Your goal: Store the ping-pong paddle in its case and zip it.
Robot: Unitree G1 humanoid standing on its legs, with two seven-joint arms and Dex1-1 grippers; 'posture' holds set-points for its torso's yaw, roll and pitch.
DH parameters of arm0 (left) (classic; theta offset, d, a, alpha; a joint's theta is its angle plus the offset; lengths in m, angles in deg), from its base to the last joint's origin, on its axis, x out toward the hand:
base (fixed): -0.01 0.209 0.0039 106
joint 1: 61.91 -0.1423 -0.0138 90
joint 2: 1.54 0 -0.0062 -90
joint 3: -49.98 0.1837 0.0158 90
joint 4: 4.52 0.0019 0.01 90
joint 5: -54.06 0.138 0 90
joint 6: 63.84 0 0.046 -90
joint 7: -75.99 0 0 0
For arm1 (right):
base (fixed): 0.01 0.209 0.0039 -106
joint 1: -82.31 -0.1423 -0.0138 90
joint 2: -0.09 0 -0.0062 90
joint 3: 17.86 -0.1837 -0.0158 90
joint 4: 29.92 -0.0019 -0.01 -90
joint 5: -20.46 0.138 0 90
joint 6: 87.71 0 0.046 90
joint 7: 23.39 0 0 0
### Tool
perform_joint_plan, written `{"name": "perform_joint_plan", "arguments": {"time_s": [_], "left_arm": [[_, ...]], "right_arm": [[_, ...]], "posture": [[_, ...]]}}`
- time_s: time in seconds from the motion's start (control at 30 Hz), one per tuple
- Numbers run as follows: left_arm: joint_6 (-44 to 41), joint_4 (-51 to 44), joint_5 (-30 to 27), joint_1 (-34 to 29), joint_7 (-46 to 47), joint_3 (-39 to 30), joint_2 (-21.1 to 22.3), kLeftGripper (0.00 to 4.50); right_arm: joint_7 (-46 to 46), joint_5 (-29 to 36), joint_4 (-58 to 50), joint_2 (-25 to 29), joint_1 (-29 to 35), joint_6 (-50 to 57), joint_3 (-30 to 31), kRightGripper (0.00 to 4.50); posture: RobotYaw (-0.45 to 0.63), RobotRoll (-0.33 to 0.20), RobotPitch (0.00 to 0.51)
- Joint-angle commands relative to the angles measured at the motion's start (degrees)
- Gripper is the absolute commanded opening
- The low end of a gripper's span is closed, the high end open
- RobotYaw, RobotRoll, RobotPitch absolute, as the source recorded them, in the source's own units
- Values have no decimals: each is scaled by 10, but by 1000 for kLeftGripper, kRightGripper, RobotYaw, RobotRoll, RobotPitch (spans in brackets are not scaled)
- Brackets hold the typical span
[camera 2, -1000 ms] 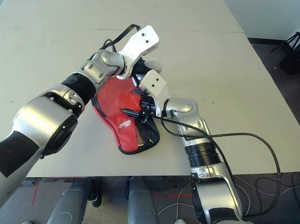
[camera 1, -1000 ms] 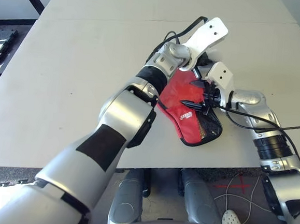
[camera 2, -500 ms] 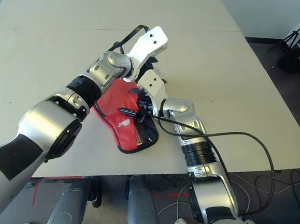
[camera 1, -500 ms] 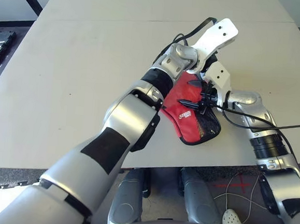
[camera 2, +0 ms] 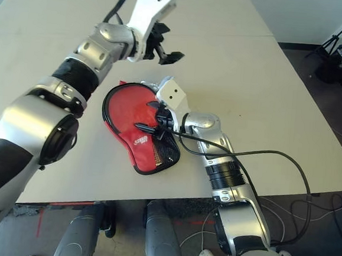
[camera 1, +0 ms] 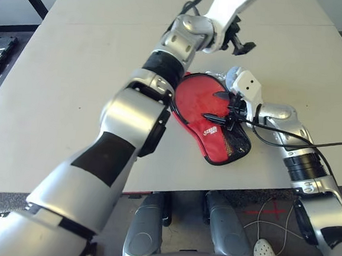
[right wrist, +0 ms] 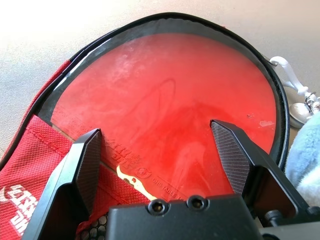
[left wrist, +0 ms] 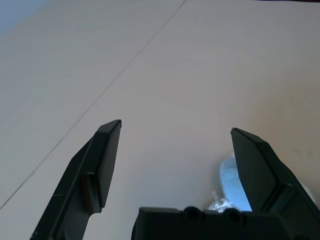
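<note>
Drawn back from the case since the earlier frame, the left claw (left wrist: 176, 125) of black fingers now hangs beyond it over the pale, smooth surface (camera 1: 98, 75), and the case's rounded end has come into sight. Its fingers stand wide apart, holding nothing. The right claw (right wrist: 155, 126), also spread, is over the middle of the paddle-shaped red fabric case (right wrist: 37, 145) with black edging; whether its fingers press on the case, I cannot tell.

Under the case's clear plastic half lies the red rubber-faced ping-pong paddle (right wrist: 170, 90), flat and apparently well seated. The white hook (right wrist: 290, 75) at the rim leads to silvery trinkets (right wrist: 310, 102), with the pale blue plush toy (right wrist: 307, 157) just beside the case.

The case should be light and soft, the blade inside stiff. Plastic may slip under a finger — the fabric near the narrow end looks the better hold, with the other claw taking the zip's pull, likely by that hook.

As for writing, a white logo (right wrist: 22, 210) marks the fabric, too slanted to read surely — and faint print runs across the rubber, with only "TABLE" looking likely.
</note>
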Motion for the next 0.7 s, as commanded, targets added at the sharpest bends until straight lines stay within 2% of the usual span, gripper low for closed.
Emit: {"name": "perform_joint_plan", "arguments": {"time_s": [0.03, 0.23, 0.4, 0.6, 0.7], "left_arm": [[2, -6, 5, -16, -3, 3, 22, 4463], [6, -37, 10, -66, -17, 13, 70, 4463], [-14, -153, 0, -190, -68, 28, 98, 4463], [-72, -295, -11, -304, -96, 32, 118, 4463], [-94, -347, -18, -338, -110, 35, 127, 4463]], "right_arm": [[1, -28, 40, -2, 29, 18, 39, 4500], [1, -29, 45, -5, 26, 15, 40, 4500], [3, -29, 47, -6, 25, 14, 41, 4500], [5, -29, 48, -5, 24, 13, 42, 4500], [6, -29, 48, -4, 23, 13, 43, 4500]], "posture": [[-58, 0, 247], [-50, 0, 248], [-46, 0, 249], [-41, 0, 250], [-39, 0, 250]]}}
